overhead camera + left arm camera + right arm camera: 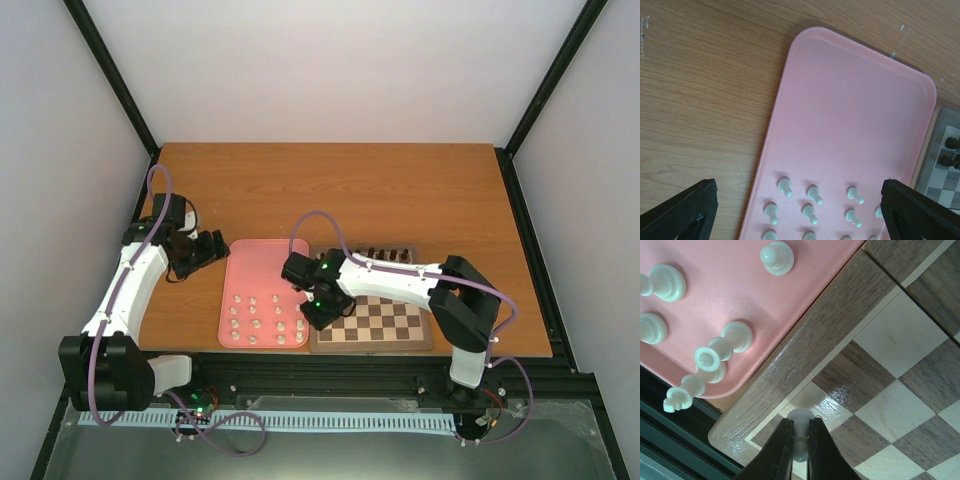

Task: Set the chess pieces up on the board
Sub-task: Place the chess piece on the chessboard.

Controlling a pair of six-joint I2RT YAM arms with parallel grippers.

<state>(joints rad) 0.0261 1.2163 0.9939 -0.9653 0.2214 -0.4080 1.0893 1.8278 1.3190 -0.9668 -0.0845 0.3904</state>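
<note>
- Right claw [800,432]: clenched on one cream piece [801,415], pinched at its narrow waist, rounded head showing above the fingertips; nothing else touched.
- Held cream piece: kept upright over the second square from the near corner along the board's left edge (a pawn's station, to judge by the row). Cannot tell whether the base rests on the square or hangs just above it.
- Reason for the grip, as judged: a waist pinch leaves the base free to meet the square flat, and tight closure suits so small a figure.
- Chess pieces [258,322]: other white figures in loose rows on the near half of the pink tray [250,262], just left of the board. Apparently staged there as stock, close by for short carries.
- Dark pieces [388,253]: ranked along the board's far edge, seemingly in place already. White side judged barely begun.
- Left claw [800,187]: released, fingers spread wide, by the tray's far-left corner, grasping nothing, well apart from the right claw (apparently parked out of the way).
- Surface [330,190]: wooden, carrying tray and board edge to edge near the arms' bases, within reach of both.
</note>
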